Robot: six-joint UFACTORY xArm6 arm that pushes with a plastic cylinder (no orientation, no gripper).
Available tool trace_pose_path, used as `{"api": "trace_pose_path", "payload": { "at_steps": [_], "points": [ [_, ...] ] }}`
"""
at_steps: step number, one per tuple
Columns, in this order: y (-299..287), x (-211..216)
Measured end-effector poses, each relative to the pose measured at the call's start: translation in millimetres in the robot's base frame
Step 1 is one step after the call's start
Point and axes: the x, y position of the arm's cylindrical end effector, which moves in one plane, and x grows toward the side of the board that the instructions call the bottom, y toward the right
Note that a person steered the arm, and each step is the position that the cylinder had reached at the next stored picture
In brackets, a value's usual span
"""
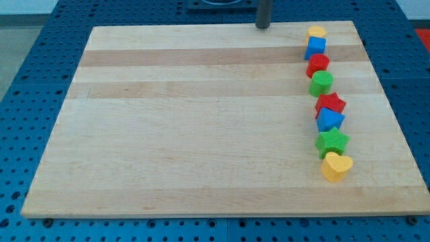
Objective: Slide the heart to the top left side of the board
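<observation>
A yellow heart block [336, 166] lies on the wooden board [201, 121] at the lower right, at the bottom end of a column of blocks. Above it in the column sit a green star [332, 142], a blue triangle [329, 120], a red star [330, 104], a green round-ish block [321, 83], a red round-ish block [318, 64], a blue cube [316, 46] and a yellow block [316, 31]. My tip [263, 27] stands at the board's top edge, left of the column's top and far above the heart.
The board rests on a blue perforated table [33, 67] that shows on all sides. The blocks all touch or nearly touch their neighbours in the column.
</observation>
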Motion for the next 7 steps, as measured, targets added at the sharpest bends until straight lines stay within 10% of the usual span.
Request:
{"api": "trace_pose_path", "payload": {
  "at_steps": [4, 7],
  "points": [
    [124.1, -0.6],
    [224.4, 126.9]
  ]
}}
